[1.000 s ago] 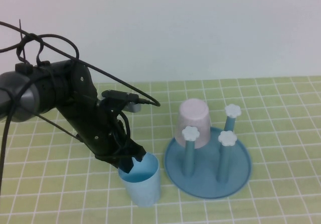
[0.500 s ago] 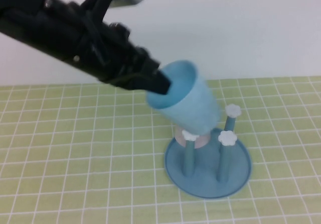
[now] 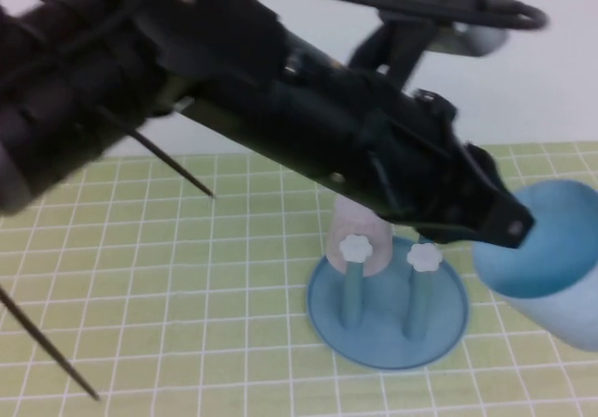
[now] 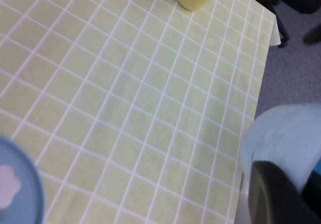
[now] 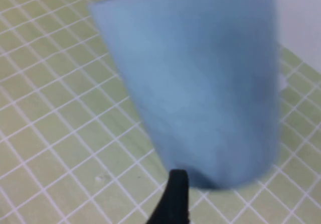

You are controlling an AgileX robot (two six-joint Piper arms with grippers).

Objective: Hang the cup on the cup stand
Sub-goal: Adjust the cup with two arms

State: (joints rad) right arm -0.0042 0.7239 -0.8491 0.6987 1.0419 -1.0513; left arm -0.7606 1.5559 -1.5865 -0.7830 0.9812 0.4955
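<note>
Overhead, left gripper [image 3: 509, 222] grips cup [image 3: 551, 258]; pink cup [image 3: 350, 235] occupies cup stand [image 3: 388, 328]

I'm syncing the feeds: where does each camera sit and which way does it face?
High: raised on the robot's side, looking down at the stand and pink cup; the left arm crosses, left tool gripping the blue cup right of it.
Left wrist: looks down at the table past that tool.
Right wrist: faces the blue cup close up, right tool beside it.
All share the cup.
</note>
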